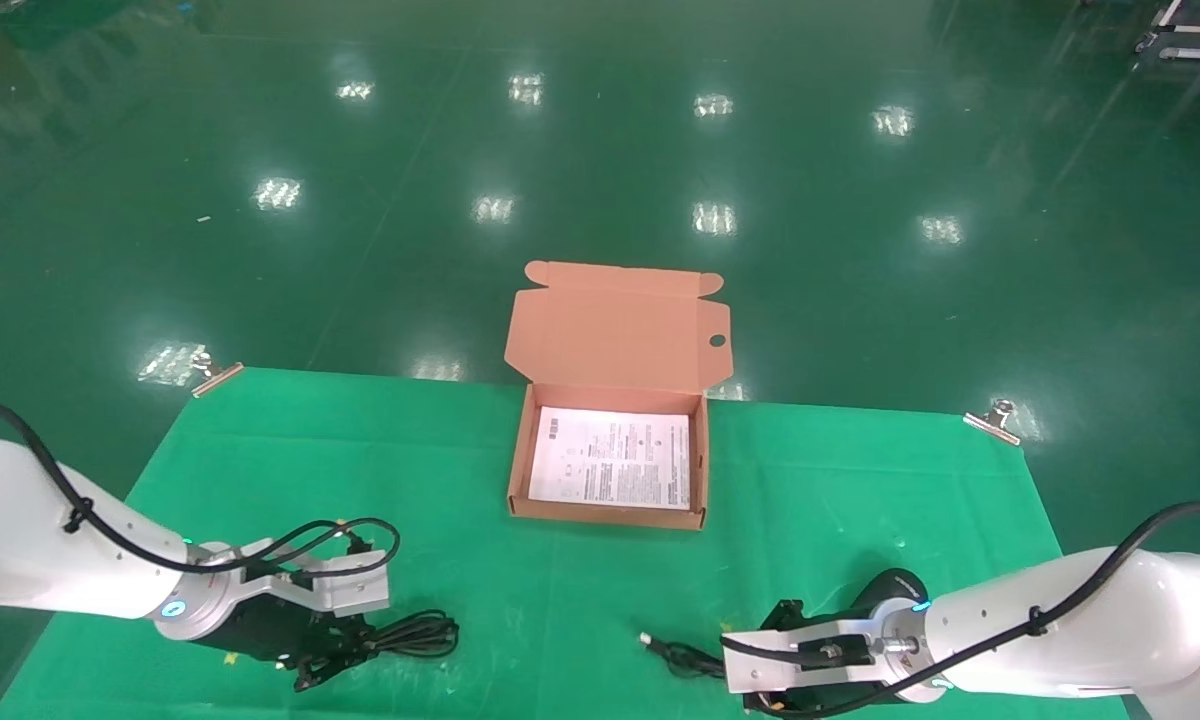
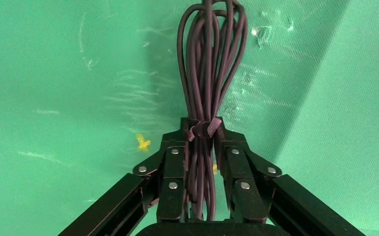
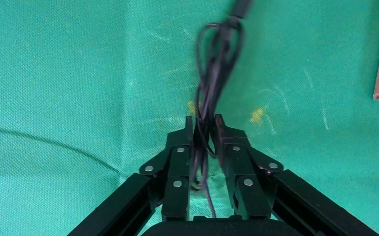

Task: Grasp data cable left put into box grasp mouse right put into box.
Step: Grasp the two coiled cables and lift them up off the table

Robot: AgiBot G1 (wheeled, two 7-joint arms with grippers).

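Your green-clothed surface (image 1: 860, 480) stands on glossy green floor (image 1: 600, 150); left hand (image 2: 203, 129) grips the data cable (image 2: 209, 64), right hand (image 3: 203, 124) clenches the mouse cord (image 3: 212, 83).

Glossy green floor (image 1: 600, 150) mirrors ceiling lights beyond the green-clothed table (image 1: 860, 480).

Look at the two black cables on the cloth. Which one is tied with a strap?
The data cable in the left gripper: a strap binds its loops. The cord in the right gripper hangs loose.
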